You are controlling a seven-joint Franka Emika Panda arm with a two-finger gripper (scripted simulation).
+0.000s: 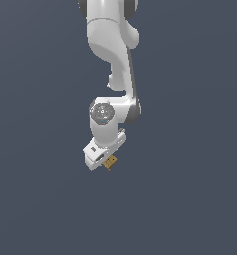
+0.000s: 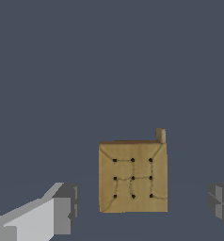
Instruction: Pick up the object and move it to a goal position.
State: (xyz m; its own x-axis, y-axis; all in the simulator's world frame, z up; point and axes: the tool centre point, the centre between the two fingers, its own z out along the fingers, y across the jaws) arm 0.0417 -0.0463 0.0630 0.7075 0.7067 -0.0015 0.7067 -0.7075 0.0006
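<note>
The object is a small tan-gold flat square block with dark dots on its face and a little tab at one corner. In the wrist view it lies between my two grey fingers, with a clear gap on each side. My gripper is open and touches nothing. In the exterior view the white gripper hangs straight down over the object, whose tan edge peeks out on the exterior view's right side of the hand. The fingertips are hidden there.
A plain dark grey-blue surface fills both views. The white arm comes down from the top centre of the exterior view. No other objects show.
</note>
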